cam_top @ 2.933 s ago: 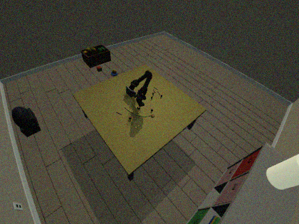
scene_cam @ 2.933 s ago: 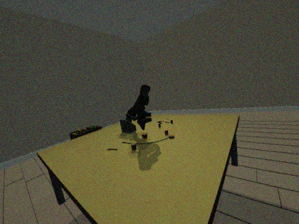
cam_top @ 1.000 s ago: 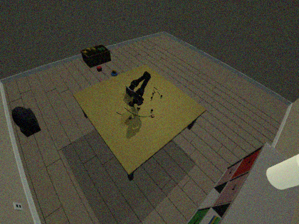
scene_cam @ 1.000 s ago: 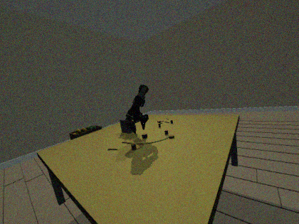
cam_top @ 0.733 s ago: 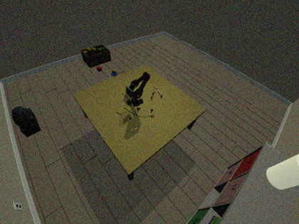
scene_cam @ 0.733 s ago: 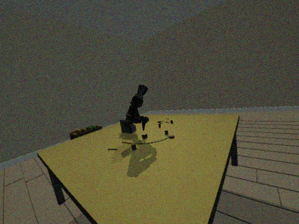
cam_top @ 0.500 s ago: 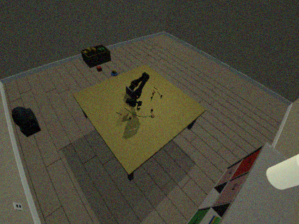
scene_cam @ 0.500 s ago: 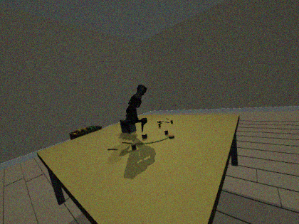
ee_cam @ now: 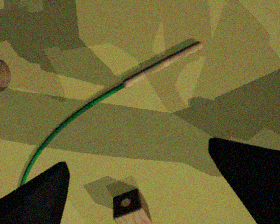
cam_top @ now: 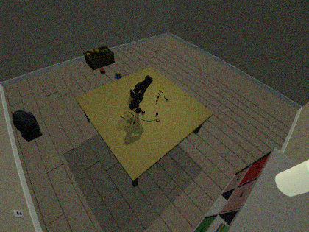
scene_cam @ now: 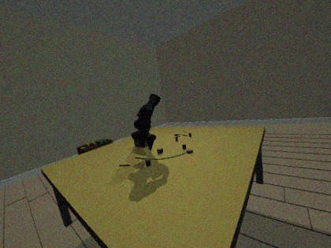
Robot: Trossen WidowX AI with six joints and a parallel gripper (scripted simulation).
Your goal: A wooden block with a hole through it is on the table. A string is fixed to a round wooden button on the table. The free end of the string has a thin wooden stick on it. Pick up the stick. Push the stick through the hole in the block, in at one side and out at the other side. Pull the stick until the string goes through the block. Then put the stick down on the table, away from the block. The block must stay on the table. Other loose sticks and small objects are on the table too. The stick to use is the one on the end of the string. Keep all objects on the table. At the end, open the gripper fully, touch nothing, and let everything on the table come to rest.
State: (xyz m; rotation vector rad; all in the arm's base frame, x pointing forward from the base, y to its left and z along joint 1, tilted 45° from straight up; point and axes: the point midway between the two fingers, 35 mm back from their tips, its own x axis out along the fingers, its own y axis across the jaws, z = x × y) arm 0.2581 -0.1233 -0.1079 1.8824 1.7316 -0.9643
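Fingers (cam_top: 138, 110) (scene_cam: 151, 145): spread wide, nothing between, above the worktop (cam_top: 167, 143) (scene_cam: 189, 204) (ee_cam: 30, 210). Worktop: yellow, dark-legged, on a plank floor (cam_top: 51, 169) (scene_cam: 291, 204). Room: dim, a filled crate (cam_top: 99, 59) (scene_cam: 94, 146) on the floor beyond. Arm (cam_top: 141, 88) (scene_cam: 146, 113): dark, folded, its shadow cast beside it. Stick (ee_cam: 162, 65): lying on the worktop, unheld, joined to the green string (ee_cam: 65, 122).

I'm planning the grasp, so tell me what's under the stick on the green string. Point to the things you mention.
Yellow table (cam_top: 165, 132) (scene_cam: 189, 204) (ee_cam: 150, 177) shows along both sides of the stick (cam_top: 131, 113) (scene_cam: 139, 158) (ee_cam: 164, 65); the strip directly beneath is covered.
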